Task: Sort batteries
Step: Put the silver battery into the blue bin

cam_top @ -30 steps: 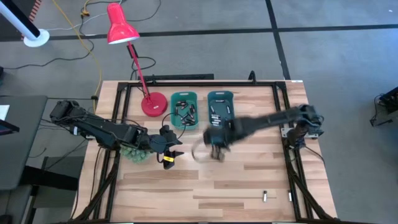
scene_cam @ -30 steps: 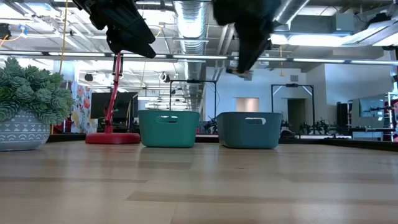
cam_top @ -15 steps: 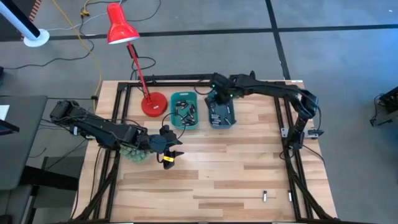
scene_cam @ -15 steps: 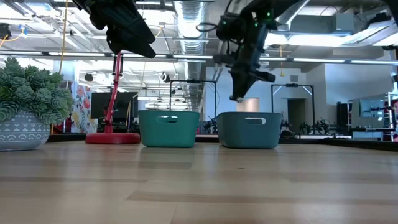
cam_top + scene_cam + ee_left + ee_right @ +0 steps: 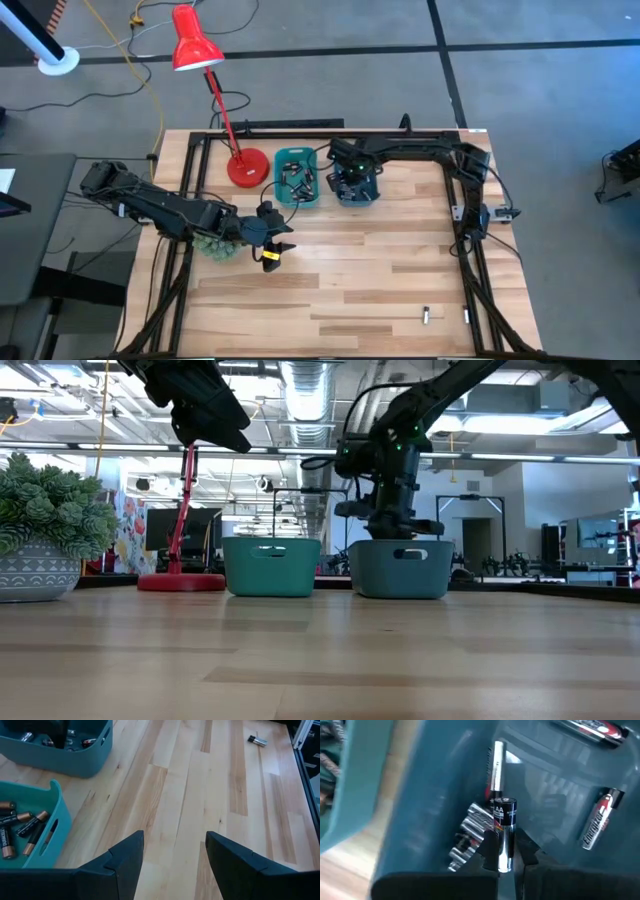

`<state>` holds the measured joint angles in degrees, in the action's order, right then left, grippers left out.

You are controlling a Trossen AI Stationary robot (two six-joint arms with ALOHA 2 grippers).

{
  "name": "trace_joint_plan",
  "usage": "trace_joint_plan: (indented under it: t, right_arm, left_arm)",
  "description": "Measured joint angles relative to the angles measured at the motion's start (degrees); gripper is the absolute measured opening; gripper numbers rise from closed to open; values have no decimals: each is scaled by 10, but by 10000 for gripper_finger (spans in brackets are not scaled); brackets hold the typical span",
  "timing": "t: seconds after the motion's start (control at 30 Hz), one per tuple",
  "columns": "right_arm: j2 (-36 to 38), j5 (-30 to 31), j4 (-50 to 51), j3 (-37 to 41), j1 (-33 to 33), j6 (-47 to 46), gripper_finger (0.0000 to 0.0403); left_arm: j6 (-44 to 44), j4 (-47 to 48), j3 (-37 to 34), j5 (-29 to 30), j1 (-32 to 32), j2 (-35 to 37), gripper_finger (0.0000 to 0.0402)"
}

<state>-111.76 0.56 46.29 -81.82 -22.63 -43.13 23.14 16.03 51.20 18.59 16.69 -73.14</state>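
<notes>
My right gripper (image 5: 506,852) is shut on a silver AA battery (image 5: 504,827) inside the darker teal bin (image 5: 365,192), where other batteries (image 5: 596,825) lie on the floor. In the low view it reaches down into that bin (image 5: 400,568) from above. The lighter teal bin (image 5: 297,180) beside it holds several dark and copper-ended batteries (image 5: 22,827). One loose battery (image 5: 425,316) lies on the wood near the table's near right corner. My left gripper (image 5: 172,855) is open, above the table next to the plant (image 5: 214,246), holding nothing. My right gripper pinches the silver battery between its two fingers (image 5: 490,851) at the battery's lower half (image 5: 504,857). The black-banded AA end (image 5: 505,809) sticks out past the fingertips. The fingers come from above, pointing down into the darker bin, and lie along the battery.
A red desk lamp (image 5: 246,166) stands by the table's far edge, left of the bins. The potted green plant (image 5: 45,530) sits at the table's left side. Bare wood (image 5: 380,270) stretches across the near half. Black rails (image 5: 470,260) run along the sides.
My right gripper has swung from the middle of the table toward the far edge, passed over the darker bin's far side, then come back and down into that bin. My left arm has kept still.
</notes>
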Motion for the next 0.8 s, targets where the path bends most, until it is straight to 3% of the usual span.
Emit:
trace_joint_plan:
  t: [0.27,0.53,0.8]
  right_arm:
    - [-11,0,-3,-4,-7,1,61]
    - [-11,2,2,-5,-12,1,132]
    - [60,-4,25,-5,-10,39,166]
  left_arm:
    - [0,0,0,0,0,0,210]
    - [0,0,0,0,0,0,210]
    - [0,0,0,0,0,0,210]
